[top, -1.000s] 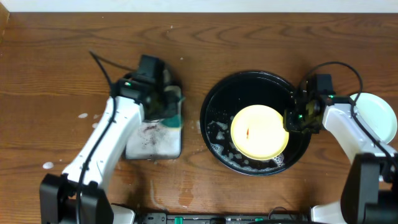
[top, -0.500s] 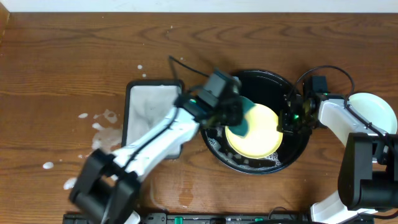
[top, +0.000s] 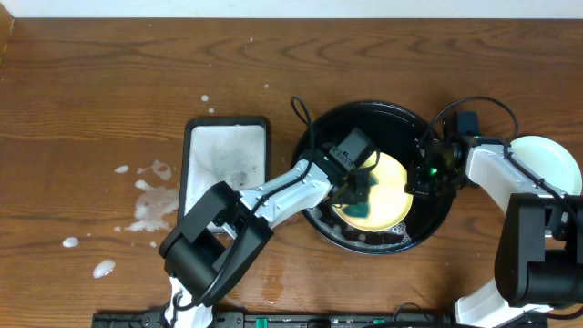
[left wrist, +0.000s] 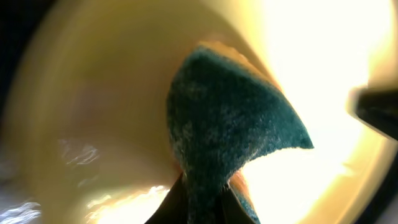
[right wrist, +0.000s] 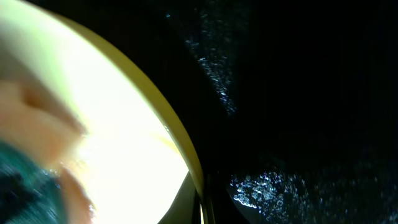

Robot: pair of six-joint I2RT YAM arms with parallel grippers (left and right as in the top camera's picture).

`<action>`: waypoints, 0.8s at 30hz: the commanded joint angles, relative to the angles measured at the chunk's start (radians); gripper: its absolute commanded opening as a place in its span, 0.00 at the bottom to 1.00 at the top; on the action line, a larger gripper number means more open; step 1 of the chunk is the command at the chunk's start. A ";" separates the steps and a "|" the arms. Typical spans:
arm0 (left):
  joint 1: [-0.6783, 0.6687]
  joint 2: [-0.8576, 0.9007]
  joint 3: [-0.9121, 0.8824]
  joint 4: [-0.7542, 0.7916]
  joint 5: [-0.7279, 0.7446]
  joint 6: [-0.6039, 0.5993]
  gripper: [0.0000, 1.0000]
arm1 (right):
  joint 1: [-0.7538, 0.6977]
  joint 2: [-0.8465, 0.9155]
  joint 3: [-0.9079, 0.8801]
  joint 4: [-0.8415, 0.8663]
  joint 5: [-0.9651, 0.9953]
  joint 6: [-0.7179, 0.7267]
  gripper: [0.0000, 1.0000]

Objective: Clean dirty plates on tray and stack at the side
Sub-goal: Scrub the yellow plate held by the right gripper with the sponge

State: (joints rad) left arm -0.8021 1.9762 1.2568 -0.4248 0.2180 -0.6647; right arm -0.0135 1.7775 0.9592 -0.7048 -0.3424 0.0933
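Jaws: left gripper [top: 357, 189] clamped on green sponge [left wrist: 231, 134]; right gripper [top: 424, 176] closed on plate's rim | yellow plate [top: 396, 178] lies in black tray [top: 364, 115] | sponge pressed on plate's 9 o'clock side, bare face extends toward 3 o'clock from left jaws | right gripper meets plate's 3 o'clock rim.

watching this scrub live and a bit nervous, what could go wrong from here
The tray is wet with suds, so the yellow plate may skid as the sponge pushes if the right gripper holds its rim loosely. The left gripper pinches the sponge only at one end; it may twist out.
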 commanded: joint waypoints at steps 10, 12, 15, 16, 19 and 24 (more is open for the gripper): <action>0.015 0.039 0.026 -0.046 -0.171 0.102 0.07 | 0.009 0.053 -0.017 -0.012 0.040 0.002 0.01; 0.013 0.051 0.025 0.025 -0.031 0.038 0.07 | 0.009 0.053 -0.017 -0.013 0.046 0.003 0.01; -0.001 0.078 0.025 0.114 0.095 -0.053 0.08 | 0.009 0.053 -0.017 -0.015 0.046 0.002 0.01; -0.010 0.092 0.025 0.147 0.143 -0.074 0.07 | 0.009 0.053 -0.017 -0.018 0.046 0.002 0.01; -0.037 0.125 0.025 0.211 0.240 -0.101 0.07 | 0.009 0.053 -0.017 -0.021 0.046 0.002 0.01; -0.079 0.148 0.026 0.148 0.253 -0.057 0.08 | 0.009 0.053 -0.017 -0.023 0.046 0.002 0.01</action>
State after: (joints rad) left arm -0.8307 2.0647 1.3048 -0.2119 0.3546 -0.7307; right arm -0.0055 1.7916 0.9592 -0.7208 -0.4007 0.0944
